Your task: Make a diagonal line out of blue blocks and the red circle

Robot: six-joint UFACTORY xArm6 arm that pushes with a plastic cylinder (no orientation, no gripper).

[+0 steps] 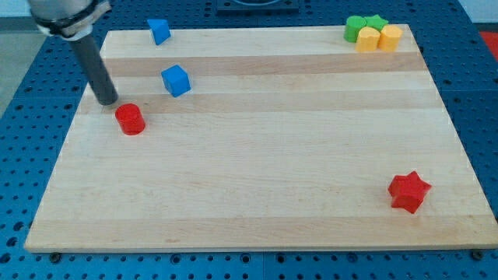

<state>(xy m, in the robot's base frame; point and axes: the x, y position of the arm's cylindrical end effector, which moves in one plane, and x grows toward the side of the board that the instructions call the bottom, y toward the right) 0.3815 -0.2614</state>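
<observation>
A red circle block (130, 119) lies near the board's left edge. A blue cube (176, 80) sits up and to its right. Another blue block (159, 31) sits at the board's top edge, further up. The three do not lie along a slanted line. My tip (106, 100) rests on the board just up and left of the red circle, close to it with a small gap, and left of the blue cube.
A red star (408, 191) lies at the bottom right. At the top right corner a cluster holds a green round block (355, 27), a green star (376, 22) and two yellow blocks (368, 40) (390, 36). The wooden board (257, 155) lies on a blue perforated table.
</observation>
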